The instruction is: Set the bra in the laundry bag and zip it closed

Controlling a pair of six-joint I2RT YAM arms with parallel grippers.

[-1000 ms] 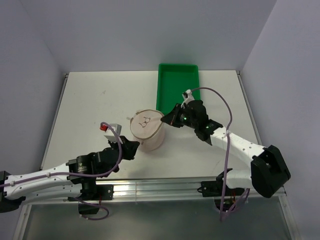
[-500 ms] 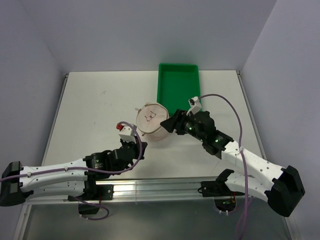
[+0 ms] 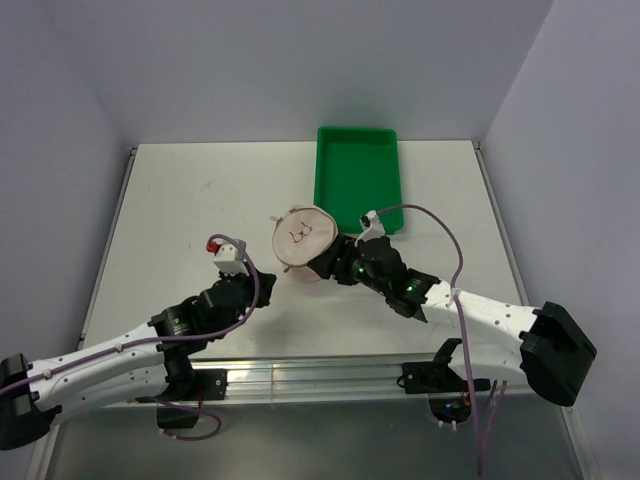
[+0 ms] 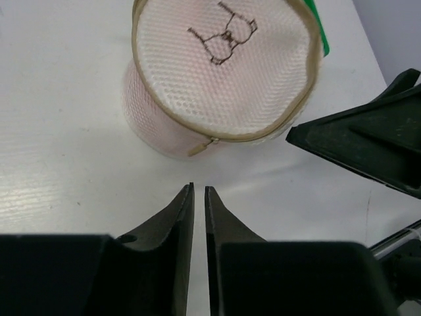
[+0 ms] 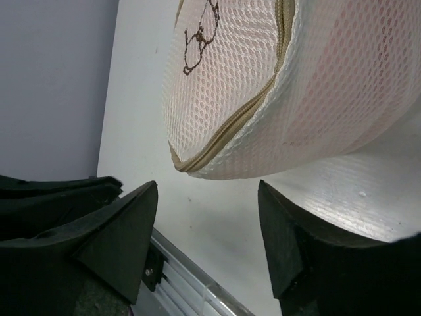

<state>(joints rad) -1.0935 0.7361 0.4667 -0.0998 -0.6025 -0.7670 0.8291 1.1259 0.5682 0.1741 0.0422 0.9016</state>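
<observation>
White tabletop point(image 3: 180, 200), matt, walled by pale lilac on three sides; items listed from the near edge outward. Left gripper point(image 4: 199, 191): fingers drawn together to a thin slit, nothing between them, hovering well above the table just short of the bag. Right gripper point(image 5: 207, 197): fingers set well apart, empty, well above the table on the bag's right, and the bag lies ahead of the tips, not between them. Bag point(image 4: 223, 72): cream mesh drum at mid-table, tipped so that its round face with the brown printed mark point(image 4: 227, 36) shows to the camera above; tan zip point(image 5: 243, 115) runs round the rim of that face and looks closed along every stretch in view, with the pull point(image 4: 202, 146) hanging at the near side; the far stretch is hidden. Contents: bra point(image 5: 355, 85), seen as a pink blush through the mesh wall, wholly inside. Handling, as judged: light, soft and springy; the mesh is likely to dent under a pinch and the whole drum to skid on the smooth top if pushed from one side only. Best holds are probably the small pull for any last zip travel and a pinch of the rim seam opposite to steady it. Tray point(image 3: 355, 175): green plastic, just beyond the bag, holds nothing.
</observation>
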